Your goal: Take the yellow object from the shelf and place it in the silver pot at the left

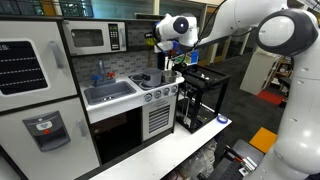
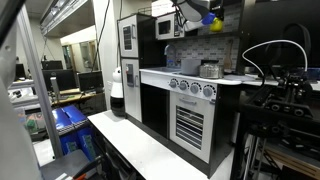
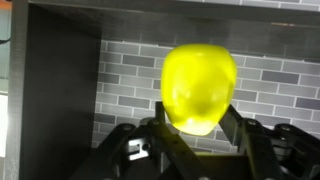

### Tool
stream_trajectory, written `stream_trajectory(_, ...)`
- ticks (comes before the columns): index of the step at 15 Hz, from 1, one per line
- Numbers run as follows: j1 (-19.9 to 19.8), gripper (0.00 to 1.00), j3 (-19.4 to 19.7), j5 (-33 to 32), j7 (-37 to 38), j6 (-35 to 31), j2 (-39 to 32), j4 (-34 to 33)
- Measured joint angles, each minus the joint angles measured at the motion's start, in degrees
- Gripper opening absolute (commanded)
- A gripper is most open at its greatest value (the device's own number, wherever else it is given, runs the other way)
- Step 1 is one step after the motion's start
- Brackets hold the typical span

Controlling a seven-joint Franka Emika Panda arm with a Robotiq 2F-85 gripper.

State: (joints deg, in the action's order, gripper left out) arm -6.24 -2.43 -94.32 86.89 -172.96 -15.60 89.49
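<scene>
In the wrist view the yellow object [image 3: 200, 85], a yellow-green apple shape that narrows towards the bottom, sits between my gripper's [image 3: 198, 120] two fingers, which are shut on its lower sides. Behind it is the dark shelf [image 3: 60, 90] recess with a grey brick back wall. In both exterior views my gripper [image 1: 160, 45] [image 2: 196, 14] is at the shelf [image 1: 150, 30] beside the toy microwave, with a bit of yellow [image 2: 209, 17] showing at it. The silver pot [image 2: 210, 69] stands on the stove top below, and also shows in an exterior view [image 1: 143, 80].
The white toy kitchen has a microwave [image 1: 92, 38], a grey sink basin [image 1: 108, 93] with tap, and an oven front with knobs [image 2: 192, 88]. A black frame box [image 1: 200, 95] stands beside it on the white table [image 2: 140, 150].
</scene>
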Motion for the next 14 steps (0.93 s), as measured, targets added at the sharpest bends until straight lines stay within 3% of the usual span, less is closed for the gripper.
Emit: stream_trajectory(14, 0.53, 0.31, -2.80, 15.55, -14.55, -0.24, 7.58, 11.27)
